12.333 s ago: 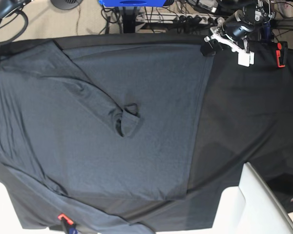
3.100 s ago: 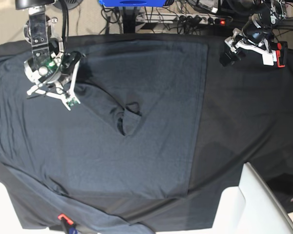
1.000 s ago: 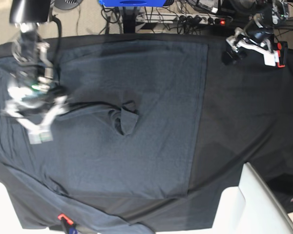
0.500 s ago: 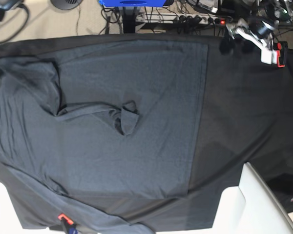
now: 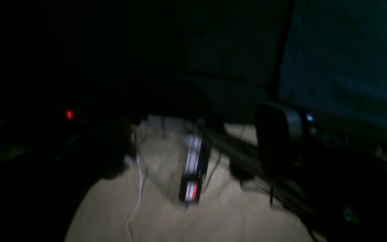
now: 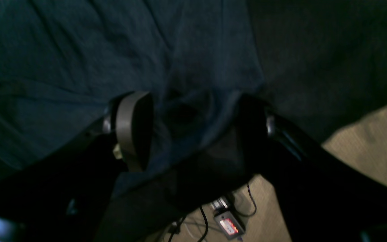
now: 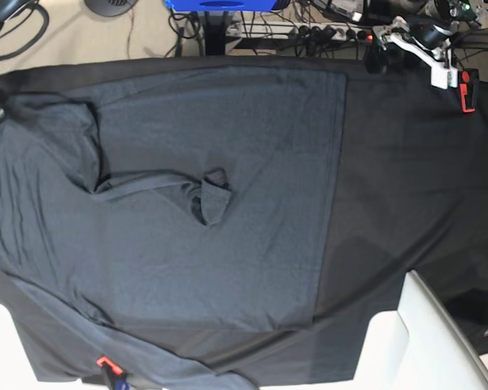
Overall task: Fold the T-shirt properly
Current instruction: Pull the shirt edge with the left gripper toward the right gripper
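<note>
The T-shirt (image 7: 211, 195) lies spread flat over most of the black table covering (image 7: 415, 187), its body filling the centre and the base view's left side, one straight edge running top to bottom just right of centre. One long sleeve (image 7: 159, 185) is folded inward across the body, its cuff bunched near the middle; its long axis runs roughly left to right. The right gripper (image 6: 193, 131) sits at the shirt's far-left top corner, right at the table edge, and in its wrist view a ridge of shirt fabric rises between the two fingers (image 6: 134, 127). The jaws stand apart around that fold, not yet pressed together on it, so I judge no firm pinch. The left gripper (image 7: 415, 45) hangs beyond the top-right table edge, well apart from the shirt, jaws spread and empty. The right arm is plainly the nearer one, so the next fold should start from its corner, carried toward the centre.
</note>
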You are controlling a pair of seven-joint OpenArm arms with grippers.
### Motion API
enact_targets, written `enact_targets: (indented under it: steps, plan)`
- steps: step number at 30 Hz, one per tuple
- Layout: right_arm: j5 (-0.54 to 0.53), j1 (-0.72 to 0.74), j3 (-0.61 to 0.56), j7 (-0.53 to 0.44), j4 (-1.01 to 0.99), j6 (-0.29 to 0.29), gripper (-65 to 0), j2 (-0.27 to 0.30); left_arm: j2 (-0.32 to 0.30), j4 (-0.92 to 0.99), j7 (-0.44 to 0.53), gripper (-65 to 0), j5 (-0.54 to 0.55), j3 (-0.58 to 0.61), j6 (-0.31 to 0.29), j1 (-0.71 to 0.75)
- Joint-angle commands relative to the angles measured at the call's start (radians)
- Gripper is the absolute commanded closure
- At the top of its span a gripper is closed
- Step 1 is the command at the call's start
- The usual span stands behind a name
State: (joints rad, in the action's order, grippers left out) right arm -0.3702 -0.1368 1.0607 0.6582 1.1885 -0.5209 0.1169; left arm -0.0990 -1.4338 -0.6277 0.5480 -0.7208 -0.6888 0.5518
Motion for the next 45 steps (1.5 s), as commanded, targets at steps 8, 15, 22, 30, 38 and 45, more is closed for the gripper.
enact_targets:
  steps: [8, 15, 22, 30, 38, 45]
  plan:
    - [-0.016, 0.016, 0.003, -0.016, -0.008, -0.009, -36.6, 0.020, 0.026, -0.012, 0.064, -56.1, 0.022, 0.028, -0.009, 0.035]
    - [-0.016, 0.018, 0.003, -0.018, -0.008, -0.003, -36.6, 0.022, 0.048, -0.014, 0.064, -56.1, 0.022, 0.033, -0.009, 0.034]
    - [-0.014, 0.024, 0.071, -0.018, -0.032, -0.008, -36.6, 0.045, 0.060, -0.015, 0.064, -56.1, 0.022, 0.059, -0.009, 0.032]
    - [-0.016, 0.062, 0.074, -0.018, -0.195, -0.098, -36.6, 0.105, 0.060, -0.018, 0.064, -56.1, 0.022, 0.068, -0.009, 0.032]
    - [-0.016, 0.062, 0.075, -0.012, -0.198, -0.138, -36.3, 0.100, 0.058, -0.018, 0.064, -56.1, 0.022, 0.069, -0.009, 0.032]
    - [-0.016, 0.062, 0.075, -0.010, -0.200, -0.141, -27.2, 0.099, 0.064, -0.018, 0.064, -56.8, 0.022, 0.086, -0.009, 0.027]
